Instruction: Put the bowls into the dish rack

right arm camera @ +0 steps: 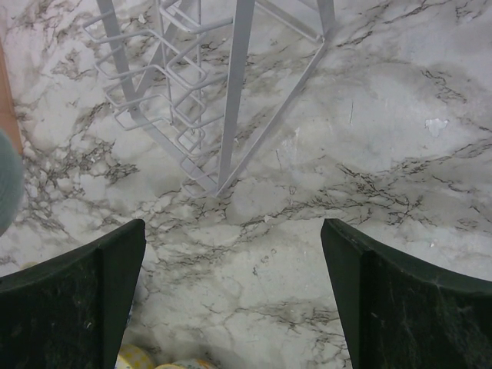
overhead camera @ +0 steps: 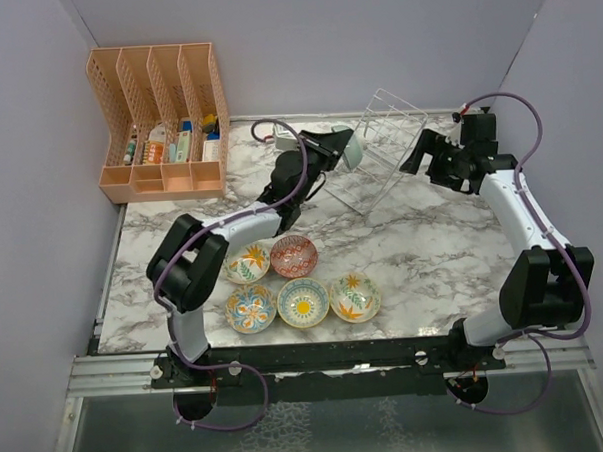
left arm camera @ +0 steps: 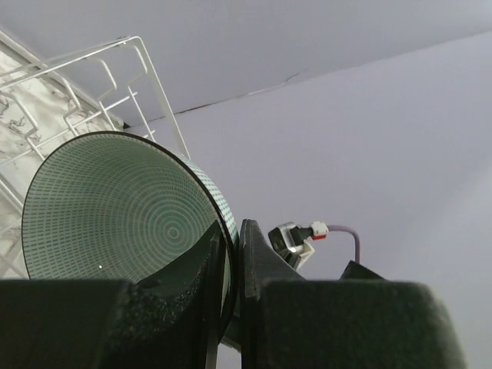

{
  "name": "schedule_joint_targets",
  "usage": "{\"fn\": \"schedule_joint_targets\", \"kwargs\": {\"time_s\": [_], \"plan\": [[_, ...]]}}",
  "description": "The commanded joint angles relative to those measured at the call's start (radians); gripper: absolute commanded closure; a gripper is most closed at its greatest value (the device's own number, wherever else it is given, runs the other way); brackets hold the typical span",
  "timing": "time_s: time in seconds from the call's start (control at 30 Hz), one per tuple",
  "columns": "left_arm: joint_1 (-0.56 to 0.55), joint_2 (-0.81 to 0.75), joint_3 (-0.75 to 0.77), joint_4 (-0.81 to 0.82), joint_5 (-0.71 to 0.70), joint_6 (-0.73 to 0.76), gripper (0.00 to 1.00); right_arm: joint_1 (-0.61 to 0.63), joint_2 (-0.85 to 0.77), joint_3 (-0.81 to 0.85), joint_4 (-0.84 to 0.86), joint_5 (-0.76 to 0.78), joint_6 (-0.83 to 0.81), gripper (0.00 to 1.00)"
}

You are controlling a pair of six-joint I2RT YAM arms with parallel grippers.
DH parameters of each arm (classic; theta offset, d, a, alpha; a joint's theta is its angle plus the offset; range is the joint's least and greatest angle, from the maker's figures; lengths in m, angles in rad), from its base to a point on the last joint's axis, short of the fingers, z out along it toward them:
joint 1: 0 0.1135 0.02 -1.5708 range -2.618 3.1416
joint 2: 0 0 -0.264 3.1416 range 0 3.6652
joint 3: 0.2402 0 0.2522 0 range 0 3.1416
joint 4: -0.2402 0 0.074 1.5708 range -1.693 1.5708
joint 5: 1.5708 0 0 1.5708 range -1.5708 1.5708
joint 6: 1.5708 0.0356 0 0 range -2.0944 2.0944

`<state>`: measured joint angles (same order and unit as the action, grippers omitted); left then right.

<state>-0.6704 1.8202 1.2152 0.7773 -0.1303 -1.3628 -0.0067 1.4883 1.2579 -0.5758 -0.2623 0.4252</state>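
My left gripper (overhead camera: 330,148) is shut on the rim of the pale teal bowl (overhead camera: 351,149), holding it on edge just left of the white wire dish rack (overhead camera: 388,152). In the left wrist view the bowl (left arm camera: 115,207) shows its ringed inside, with its rim pinched between the fingers (left arm camera: 261,269) and the rack's wires (left arm camera: 84,84) behind it. Several patterned bowls sit on the marble near the front, among them a red one (overhead camera: 294,255) and a yellow one (overhead camera: 303,302). My right gripper (overhead camera: 421,157) hangs open right of the rack, above bare marble (right arm camera: 254,261), with the rack (right arm camera: 231,92) ahead of it.
An orange slotted organizer (overhead camera: 162,122) with small items stands at the back left corner. Grey walls close in the table at the back and sides. A sliver of the teal bowl (right arm camera: 8,181) shows at the left edge of the right wrist view.
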Motion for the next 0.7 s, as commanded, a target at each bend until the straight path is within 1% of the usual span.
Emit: {"fn": "schedule_joint_targets", "kwargs": {"time_s": [0.0, 0.13, 0.33, 0.53, 0.67], "plan": [[-0.026, 0.103, -0.008, 0.335, -0.145, -0.140, 1.00, -0.004, -0.007, 0.025, 0.020, -0.006, -0.024, 0.04], [-0.043, 0.170, 0.009, 0.419, -0.192, -0.149, 1.00, -0.004, -0.010, 0.047, 0.008, 0.020, -0.045, 0.04], [-0.073, 0.235, -0.019, 0.539, -0.272, -0.169, 1.00, -0.005, -0.024, 0.046, -0.003, 0.020, -0.057, 0.04], [-0.102, 0.253, -0.043, 0.559, -0.348, -0.184, 1.00, -0.004, -0.020, -0.001, 0.017, -0.025, -0.041, 0.04], [-0.105, 0.263, -0.043, 0.553, -0.381, -0.167, 1.00, -0.004, -0.008, 0.013, 0.016, -0.048, -0.039, 0.06]]}}
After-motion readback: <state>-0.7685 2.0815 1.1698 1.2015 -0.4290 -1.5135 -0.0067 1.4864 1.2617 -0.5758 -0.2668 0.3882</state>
